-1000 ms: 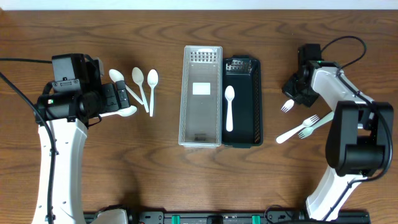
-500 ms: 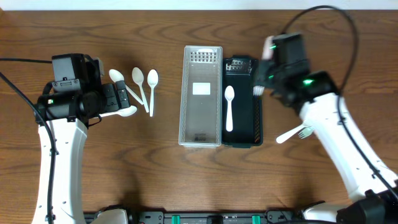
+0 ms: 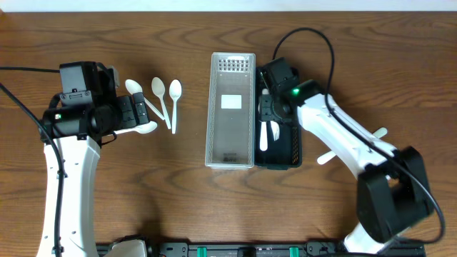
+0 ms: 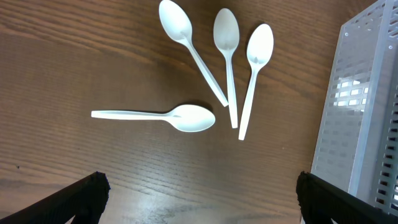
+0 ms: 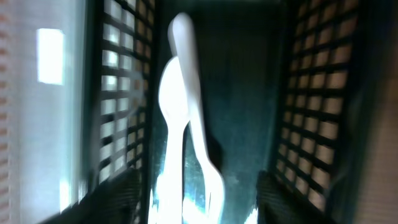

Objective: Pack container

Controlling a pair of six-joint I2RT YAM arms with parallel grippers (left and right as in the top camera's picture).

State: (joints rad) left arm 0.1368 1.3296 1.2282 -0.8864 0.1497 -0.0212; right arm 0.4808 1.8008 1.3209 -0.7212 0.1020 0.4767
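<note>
A black mesh container [image 3: 295,114] stands at the table's centre, next to a clear slotted tray [image 3: 230,143]. Inside the black container lie a white spoon [image 3: 263,140] and a white fork [image 3: 273,131], side by side. My right gripper [image 3: 269,111] hovers open just over them. In the blurred right wrist view the spoon [image 5: 171,93] and fork [image 5: 198,134] run between the two fingers [image 5: 121,193], and neither finger touches them. Several white spoons [image 4: 186,117] lie on the wood at the left. My left gripper [image 4: 199,208] is open above them and holds nothing.
White forks [image 3: 327,156] lie on the table at the right, partly hidden under my right arm. The clear tray's wall [image 4: 364,106] is at the right edge of the left wrist view. Cables loop over the back right.
My right arm swung in from the right side of the table with a fork and opened over the black container. The fork now lies beside the spoon. The left arm stayed still.
</note>
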